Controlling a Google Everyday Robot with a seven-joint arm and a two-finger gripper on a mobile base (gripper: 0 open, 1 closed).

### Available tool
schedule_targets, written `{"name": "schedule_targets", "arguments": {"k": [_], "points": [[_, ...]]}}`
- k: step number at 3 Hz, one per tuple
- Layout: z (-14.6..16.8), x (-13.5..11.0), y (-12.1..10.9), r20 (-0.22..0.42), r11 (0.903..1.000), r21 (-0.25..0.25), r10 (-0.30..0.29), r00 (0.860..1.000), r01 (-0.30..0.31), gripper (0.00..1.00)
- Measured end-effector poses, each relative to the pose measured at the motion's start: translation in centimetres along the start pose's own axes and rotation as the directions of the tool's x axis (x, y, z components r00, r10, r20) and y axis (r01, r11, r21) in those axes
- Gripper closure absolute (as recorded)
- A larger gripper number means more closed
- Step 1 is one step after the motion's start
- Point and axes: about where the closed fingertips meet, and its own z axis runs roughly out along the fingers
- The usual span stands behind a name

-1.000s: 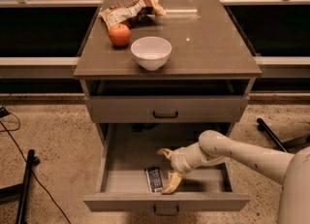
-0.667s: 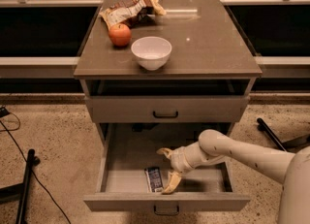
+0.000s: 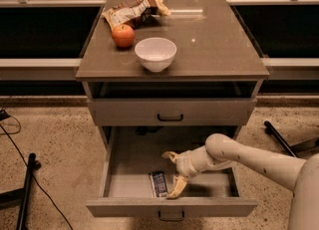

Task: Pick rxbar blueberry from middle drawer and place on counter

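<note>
The middle drawer [image 3: 124,184] is pulled open below the counter [image 3: 214,45]. The rxbar blueberry [image 3: 158,183], a small dark blue bar with white print, lies flat on the drawer's pale floor near the front wall. My gripper [image 3: 173,173] is inside the drawer, just right of the bar, with its two tan fingers spread wide apart, one toward the back and one near the front wall. It holds nothing and the bar lies beside the front finger [image 3: 175,188].
On the counter stand a white bowl [image 3: 155,53], a red apple [image 3: 123,35] and a brown-and-white snack bag [image 3: 130,12]. A shut drawer front with a dark handle [image 3: 170,118] sits above the open drawer. A black stand [image 3: 25,194] and cable lie on the floor at left.
</note>
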Motion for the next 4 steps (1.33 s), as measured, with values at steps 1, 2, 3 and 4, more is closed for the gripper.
{"name": "schedule_targets", "arguments": {"k": [1, 2, 3, 4], "points": [[-0.7, 0.2, -0.4, 0.050, 0.9984, 0.055, 0.008, 0.999, -0.010, 0.11], [-2.9, -0.8, -0.8, 0.098, 0.9915, 0.126, 0.022, 0.995, -0.034, 0.01], [-3.7, -1.3, -0.9, 0.101, 0.9882, 0.147, 0.031, 0.994, -0.045, 0.00], [-2.2, -0.7, -0.9, 0.074, 0.9922, 0.119, 0.029, 0.997, -0.038, 0.00]]}}
